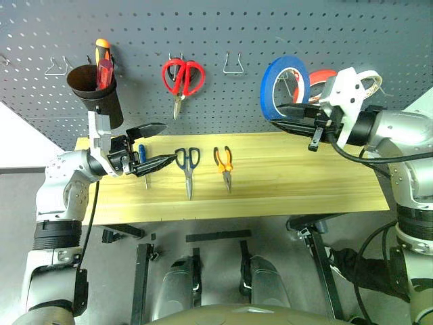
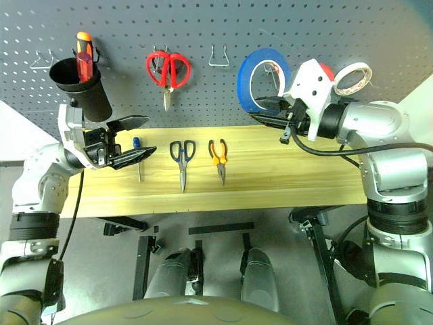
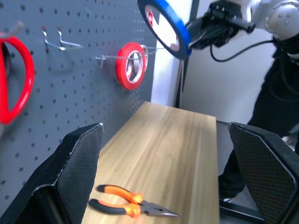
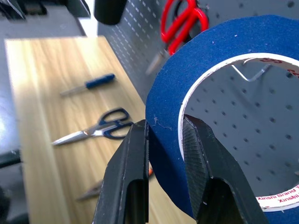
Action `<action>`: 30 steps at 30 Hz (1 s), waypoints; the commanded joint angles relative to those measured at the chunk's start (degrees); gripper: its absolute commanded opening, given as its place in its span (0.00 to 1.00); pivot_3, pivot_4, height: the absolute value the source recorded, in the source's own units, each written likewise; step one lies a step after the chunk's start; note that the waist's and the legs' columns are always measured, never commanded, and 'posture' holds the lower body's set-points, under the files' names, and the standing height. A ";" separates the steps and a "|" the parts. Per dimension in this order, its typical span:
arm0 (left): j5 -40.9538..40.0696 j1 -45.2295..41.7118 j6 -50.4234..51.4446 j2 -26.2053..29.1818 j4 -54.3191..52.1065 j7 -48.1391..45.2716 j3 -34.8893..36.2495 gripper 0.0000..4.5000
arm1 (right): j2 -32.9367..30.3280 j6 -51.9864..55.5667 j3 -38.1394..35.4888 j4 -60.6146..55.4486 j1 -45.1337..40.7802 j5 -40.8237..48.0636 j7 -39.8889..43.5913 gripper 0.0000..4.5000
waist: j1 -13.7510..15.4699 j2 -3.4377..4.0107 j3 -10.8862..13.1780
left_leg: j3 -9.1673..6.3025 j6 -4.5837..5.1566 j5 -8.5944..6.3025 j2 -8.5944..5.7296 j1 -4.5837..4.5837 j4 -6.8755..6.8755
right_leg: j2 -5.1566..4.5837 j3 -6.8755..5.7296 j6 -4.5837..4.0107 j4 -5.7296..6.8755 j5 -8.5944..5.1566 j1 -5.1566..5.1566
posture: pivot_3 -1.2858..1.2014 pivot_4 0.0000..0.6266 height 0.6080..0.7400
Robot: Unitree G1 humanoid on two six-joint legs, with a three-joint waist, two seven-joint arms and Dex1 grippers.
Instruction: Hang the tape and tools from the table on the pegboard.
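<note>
Item: blue tape (image 1: 285, 87), pinched by our right end effector (image 4: 163, 135); left end effector (image 1: 152, 145) open, empty; we should slide its core squarely over the hook (image 4: 250, 73) at its one o'clock before releasing.

1. The table (image 1: 284, 176) is light yellowish wood with a smooth, grained top.
2. The pegboard (image 1: 270, 27) looks matt grey, with thin shiny metal hooks (image 1: 233, 64).
3. The blue tape (image 4: 168, 107) has a matt, slightly fuzzy face.
</note>
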 commanded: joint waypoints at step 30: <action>0.04 -3.14 0.42 -2.57 -2.17 2.44 0.09 1.00 | 15.40 -28.24 8.93 42.32 -14.92 -15.96 -14.50 0.50 | -1.66 0.13 -1.75 | -0.05 -0.04 0.06 0.02 0.14 0.02 | 0.04 0.02 -0.02 0.10 0.01 0.10 | 0.49 0.17 1.00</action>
